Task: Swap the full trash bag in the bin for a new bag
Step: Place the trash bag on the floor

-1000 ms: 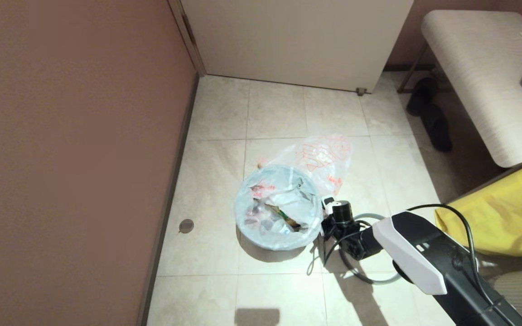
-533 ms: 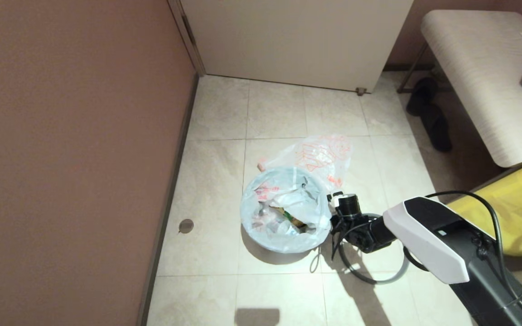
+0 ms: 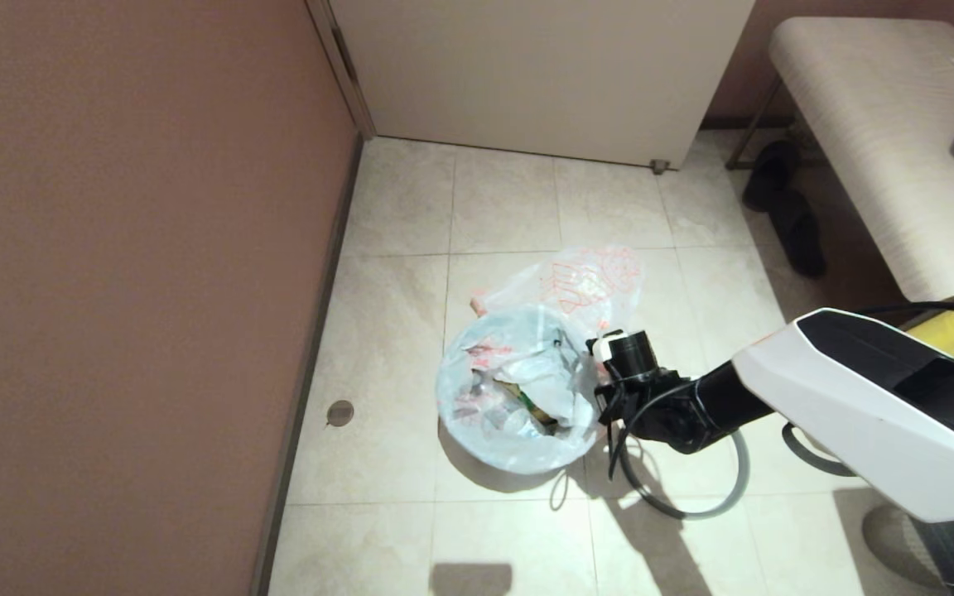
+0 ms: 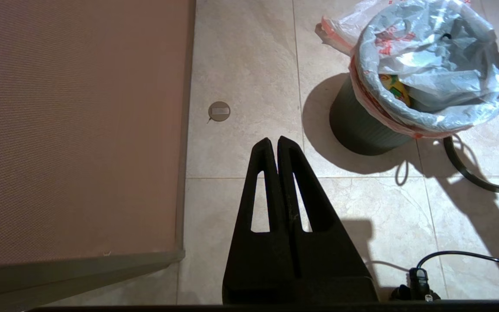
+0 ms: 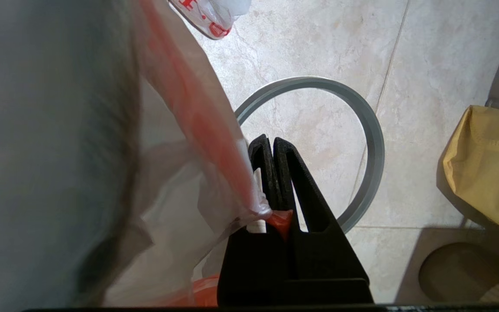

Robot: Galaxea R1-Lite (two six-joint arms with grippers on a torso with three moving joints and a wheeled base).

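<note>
Standing on the pale tiled floor (image 3: pixel 394 215), left of centre near the brown wall (image 3: pixel 129 248): the bin (image 4: pixel 358 125), small, round, dark, tapering walls; lined by the full trash bag (image 3: pixel 518 389), thin translucent white plastic folded out over the mouth, crumpled, with scraps of rubbish showing inside and an orange strip along its edge; a round floor plate (image 3: pixel 340 412) lies between wall and bin. Left gripper (image 4: pixel 278 145) hangs above the tiles on the wall side, well apart from the bin, its two black fingers pressed together on nothing. Behind the bin, touching it, lies the new bag (image 3: pixel 585 285), flat on the floor, translucent with orange-red print. Just right of the bin's rim sits the right gripper (image 5: pixel 272 145); its fingers are clamped on the orange-edged lip of the full trash bag, a fold of orange plastic pinched at the base of the fingers, the film drawn taut from bin to fingers. Under that gripper the grey hoop (image 3: pixel 692 488) lies loose on the tiles, beside the bin, not on it. Far right: a yellow bag (image 5: pixel 487 169) and a pale bench (image 3: pixel 874 141).
</note>
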